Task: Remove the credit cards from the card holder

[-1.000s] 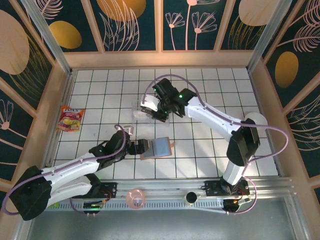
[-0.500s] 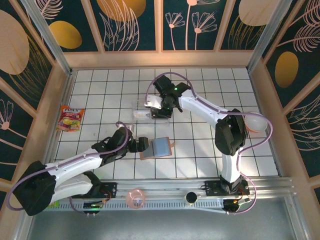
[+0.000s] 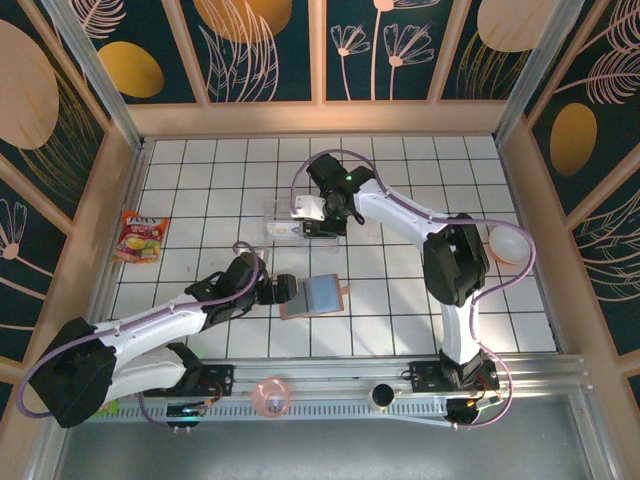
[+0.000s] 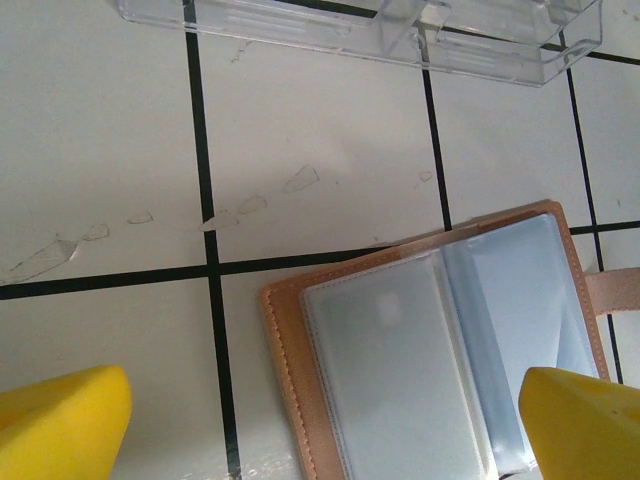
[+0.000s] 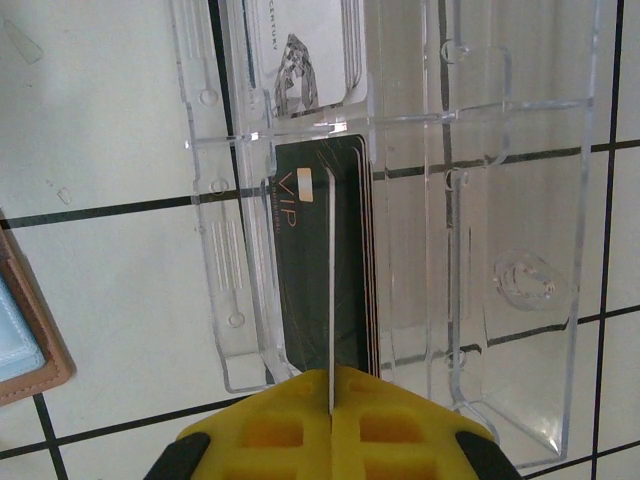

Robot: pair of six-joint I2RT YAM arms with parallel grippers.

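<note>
Two arms work over the white gridded table (image 3: 400, 180), and the card holder (image 4: 440, 350) lies open just toward 6 o'clock from the table's centre. Its tan cover faces down, its grey-blue clear sleeves face up, and a small strap tab (image 4: 612, 290) sticks out at its 3 o'clock edge. I cannot tell whether any card sits in the sleeves. The left gripper (image 3: 284, 290) sits at the holder's 9 o'clock side with its jaws spread wide. In the left wrist view its yellow fingertips (image 4: 60, 425) stand far apart, one over bare table and the other over the holder's 3 o'clock half, holding nothing. Near the holder's 11 o'clock lies a clear plastic tray (image 5: 480, 200), apart from the holder, and the right arm reaches across the table to it. The right gripper (image 5: 330, 395) hangs over the tray with its yellow fingers pressed together. They are clamped on what looks like a thin card (image 5: 329, 280), seen edge-on as a pale line running out from between them. Under that line a black card (image 5: 300, 300) marked VIP lies flat at the 3 o'clock end of the tray's 6 o'clock side. Beyond it, at the 9 o'clock end of the same side, is a whitish card (image 5: 300, 60) with a small dark picture. The tray's 12 o'clock compartments show the table's grid through them. A red-yellow snack packet (image 3: 140, 237) lies at the table's 9 o'clock edge, well apart from everything else.
</note>
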